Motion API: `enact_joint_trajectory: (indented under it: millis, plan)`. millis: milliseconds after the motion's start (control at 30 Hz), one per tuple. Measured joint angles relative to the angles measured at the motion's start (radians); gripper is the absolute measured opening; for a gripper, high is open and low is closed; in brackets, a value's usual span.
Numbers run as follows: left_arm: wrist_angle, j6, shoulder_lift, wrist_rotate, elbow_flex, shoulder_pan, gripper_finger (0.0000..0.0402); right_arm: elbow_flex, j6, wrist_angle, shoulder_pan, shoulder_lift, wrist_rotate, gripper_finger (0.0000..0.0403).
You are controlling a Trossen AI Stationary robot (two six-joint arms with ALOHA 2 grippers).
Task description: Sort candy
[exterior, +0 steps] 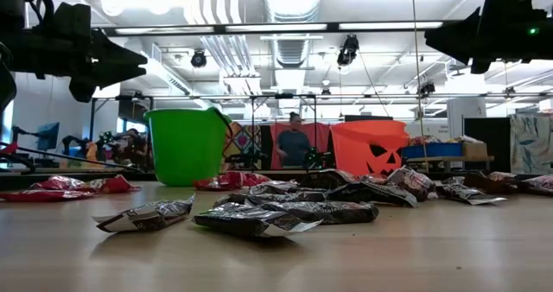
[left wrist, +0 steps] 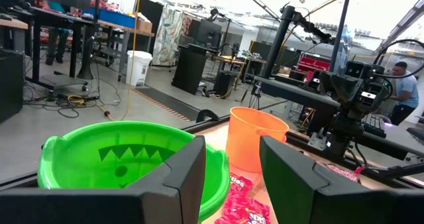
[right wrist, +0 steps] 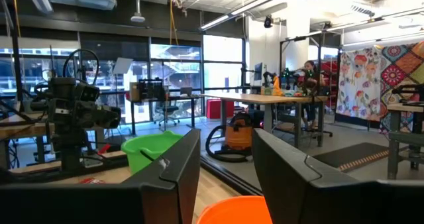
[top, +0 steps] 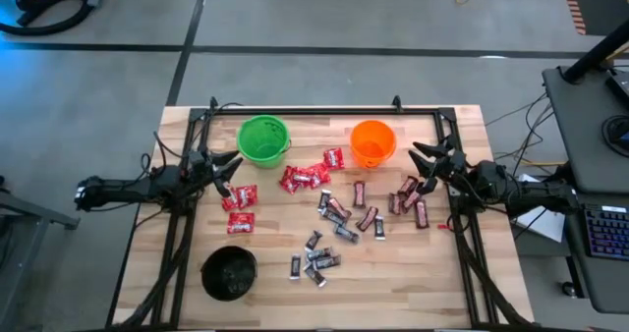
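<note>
Left gripper [top: 228,167] spread, empty, raised at table's [top: 462,283] left edge. Right gripper [top: 425,165] likewise, at right edge. Candy [top: 329,209] strewn mid-table, unsorted, between green bucket [top: 263,138], orange bucket [top: 372,142] and black bucket [top: 229,273]. Risk: overlapping wrappers, so a pinch may lift two or slip.

You've got a green bucket [top: 263,139] just ahead of the left pincer, an orange bucket [top: 372,142] just ahead of the right one, both upright. Black bucket [top: 229,273] sits well apart, on the wooden table's [top: 413,283] near-left corner. Person [exterior: 294,143] stands in the room behind, between green and orange in low view.
</note>
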Motion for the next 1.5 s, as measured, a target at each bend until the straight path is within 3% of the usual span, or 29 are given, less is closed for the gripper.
enact_joint_trajectory:
  millis: [1100,1167,1367,1500]
  plan:
    - [0.001,0.033,0.000,0.000,0.000,0.000,0.0127,0.000,0.000,0.000,0.000,0.000,0.000,0.0130]
    - [0.013,-0.011,0.000,0.000,0.000,0.000,0.0127,0.000,0.053,0.003,0.000,0.000,-0.004,0.0130]
    - [0.240,-0.370,0.000,-0.018,0.000,0.003,0.0127,0.019,0.428,0.001,-0.001,0.009,0.007,0.0130]
    - [0.429,-0.285,0.017,0.096,0.005,0.003,0.0127,0.075,0.494,0.006,0.000,0.068,-0.001,0.0130]
